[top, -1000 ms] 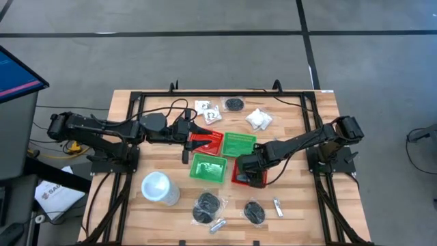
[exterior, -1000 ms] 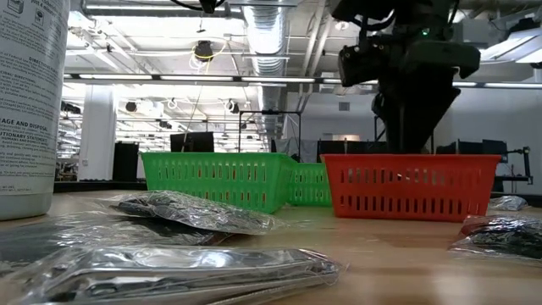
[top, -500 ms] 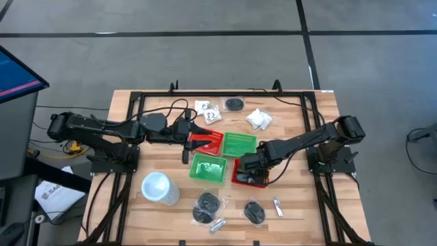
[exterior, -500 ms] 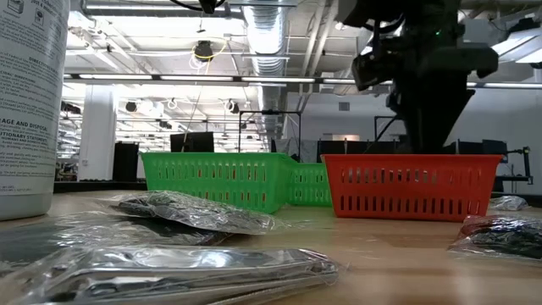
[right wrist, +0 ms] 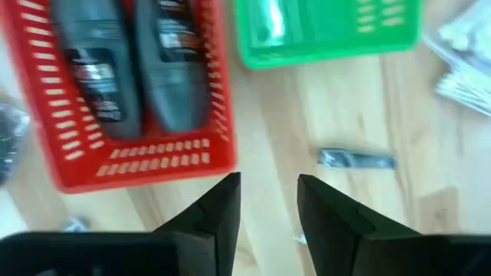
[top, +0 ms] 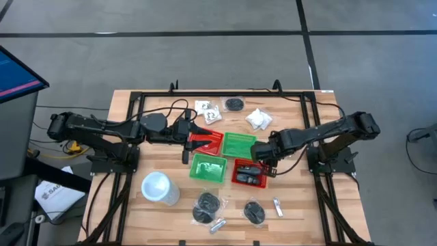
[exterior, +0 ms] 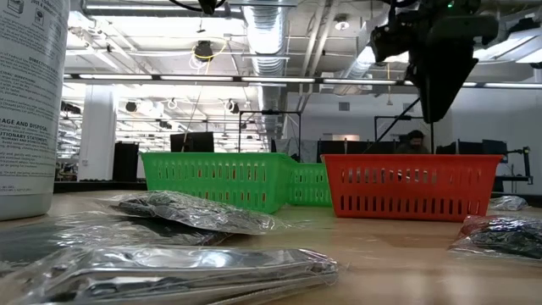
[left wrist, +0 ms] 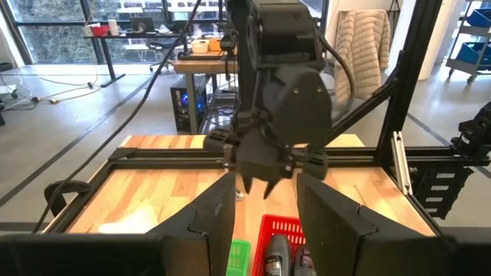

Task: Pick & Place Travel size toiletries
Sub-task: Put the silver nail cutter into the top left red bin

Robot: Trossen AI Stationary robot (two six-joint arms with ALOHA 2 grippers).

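My right gripper (top: 263, 153) is open and empty. It hangs high above the gap between the near red basket (top: 247, 172) and the far green basket (top: 239, 144), and also shows in the low view (exterior: 436, 114). Two dark tubes (right wrist: 134, 65) lie in that red basket. A short silvery tube (right wrist: 357, 159) lies on the wood beside the green basket (right wrist: 322, 31). My left gripper (top: 194, 140) is open and empty at the far red basket (top: 210, 141). White packets (top: 258, 119), black bundles (top: 206, 205) and silvery tubes (top: 218, 224) lie loose on the table.
A second green basket (top: 208, 167) stands left of the near red one. A large white cup (top: 158, 188) stands at the near left. More packets (top: 208, 111) and a black bundle (top: 234, 104) lie at the far edge. A black frame (top: 136, 102) rims the table.
My right gripper has risen out of the near red basket and drawn back toward the table's far right. It now hangs well above the basket's rim. The basket and the tubes in it have stayed where they were.
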